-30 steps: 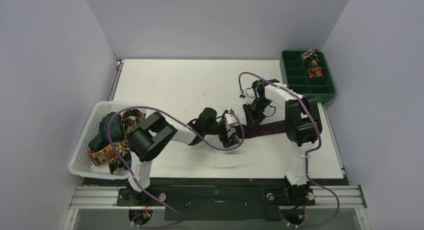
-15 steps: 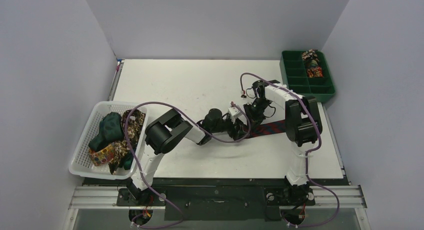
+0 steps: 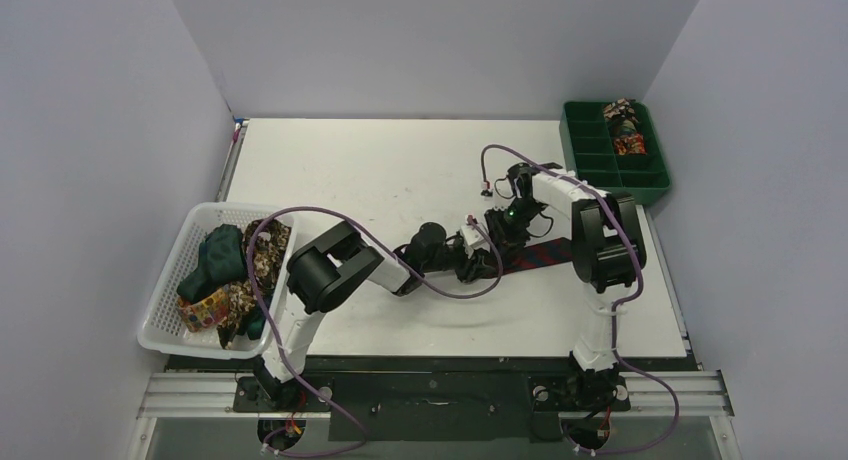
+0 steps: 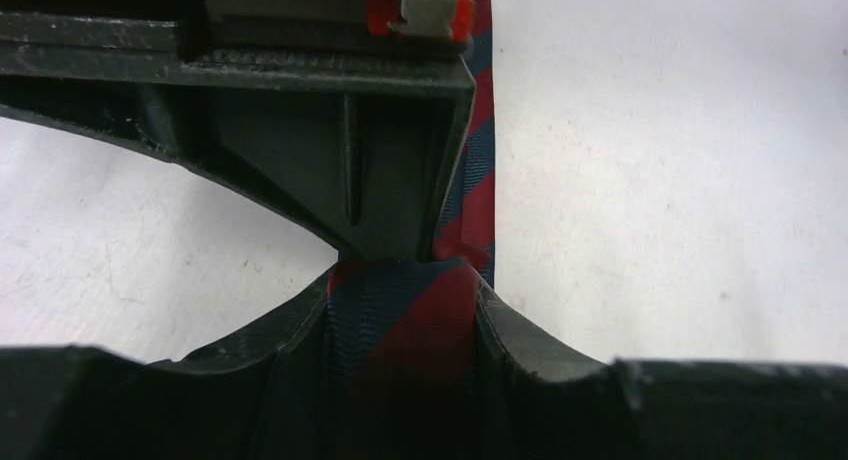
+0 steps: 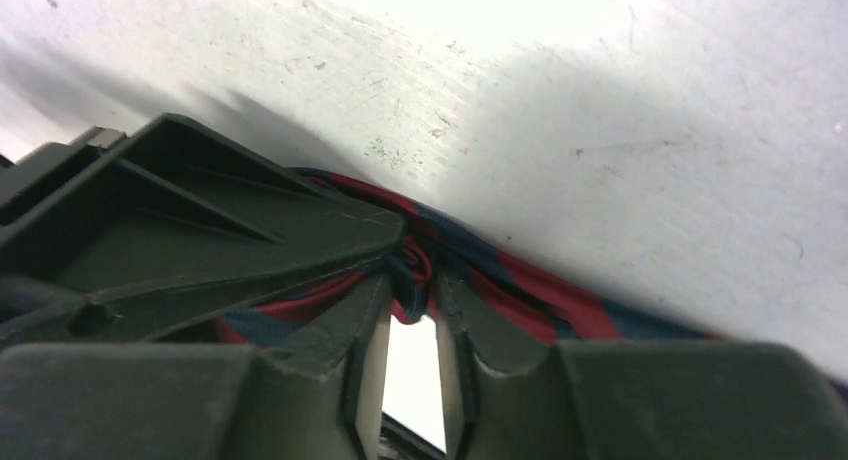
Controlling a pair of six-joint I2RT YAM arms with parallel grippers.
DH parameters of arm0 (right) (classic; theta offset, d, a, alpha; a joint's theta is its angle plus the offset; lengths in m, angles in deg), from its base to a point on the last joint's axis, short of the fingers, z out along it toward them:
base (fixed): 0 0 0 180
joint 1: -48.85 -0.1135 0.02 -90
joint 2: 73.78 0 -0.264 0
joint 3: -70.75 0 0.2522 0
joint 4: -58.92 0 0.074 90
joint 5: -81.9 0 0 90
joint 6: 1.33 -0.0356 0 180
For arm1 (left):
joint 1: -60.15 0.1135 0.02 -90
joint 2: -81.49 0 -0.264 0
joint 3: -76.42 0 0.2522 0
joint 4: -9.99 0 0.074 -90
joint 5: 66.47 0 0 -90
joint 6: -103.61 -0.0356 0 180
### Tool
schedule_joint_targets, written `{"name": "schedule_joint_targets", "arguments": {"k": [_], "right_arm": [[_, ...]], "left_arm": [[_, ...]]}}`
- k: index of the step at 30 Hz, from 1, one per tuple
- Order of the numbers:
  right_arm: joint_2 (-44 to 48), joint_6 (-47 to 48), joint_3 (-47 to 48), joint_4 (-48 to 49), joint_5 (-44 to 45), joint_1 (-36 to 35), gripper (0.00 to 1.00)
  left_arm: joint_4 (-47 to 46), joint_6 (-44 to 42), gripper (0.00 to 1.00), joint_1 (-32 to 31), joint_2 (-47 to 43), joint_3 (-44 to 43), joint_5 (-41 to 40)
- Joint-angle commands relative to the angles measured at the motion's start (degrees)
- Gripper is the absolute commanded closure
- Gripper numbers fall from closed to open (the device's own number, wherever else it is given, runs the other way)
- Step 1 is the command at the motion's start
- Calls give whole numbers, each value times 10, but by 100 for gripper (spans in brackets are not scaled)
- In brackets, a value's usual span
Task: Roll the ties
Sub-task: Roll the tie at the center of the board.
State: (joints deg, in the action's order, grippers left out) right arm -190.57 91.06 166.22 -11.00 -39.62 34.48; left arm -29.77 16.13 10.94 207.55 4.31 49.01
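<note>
— Where the two arms meet, what lies between them?

— One dark navy fabric necktie with red diagonal stripes [image 3: 543, 253], flat on the white surface [image 3: 350, 170], right of centre. It runs from the claws off to the right, passing under the right arm.

— And the left claw [image 4: 400, 272]?

— Pressed onto that necktie. Its wrist view shows striped cloth nipped between the two tips, with more of the band running away beyond the right claw's finger.

— The right claw [image 5: 410, 280]?

— Narrow. A slit of light shows between its fingers, and a bunched fold of the same striped cloth sits at their tips. Whether it grips that fold I cannot tell.

— Any writing to read?

— Only a small red-and-white tab [image 4: 420, 13] on the right claw's finger; whether it carries lettering I cannot tell.

— Other ties?

— A dark green necktie [image 3: 215, 252], a brown-gold floral necktie [image 3: 268, 252] and a multicoloured necktie [image 3: 205, 308] lie heaped in the white mesh plastic basket [image 3: 165, 315] at the surface's left edge. Small rolled patterned ties [image 3: 625, 130] sit in the right-hand compartments of the green plastic compartment tray [image 3: 590, 165] at the far right corner.
</note>
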Motion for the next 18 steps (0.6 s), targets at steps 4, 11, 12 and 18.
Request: {"name": "schedule_joint_targets", "arguments": {"k": [4, 11, 12, 18], "right_arm": [[45, 62, 5, -31, -105, 64, 63], [40, 49, 8, -49, -212, 44, 54], [37, 49, 7, -48, -215, 36, 54], [24, 39, 0, -25, -218, 15, 54]], "left_arm": [[230, -111, 94, 9, -29, 45, -4], [296, -122, 94, 10, -32, 25, 8], [303, -123, 94, 10, -31, 19, 9], [318, -128, 94, 10, -28, 12, 10]]}}
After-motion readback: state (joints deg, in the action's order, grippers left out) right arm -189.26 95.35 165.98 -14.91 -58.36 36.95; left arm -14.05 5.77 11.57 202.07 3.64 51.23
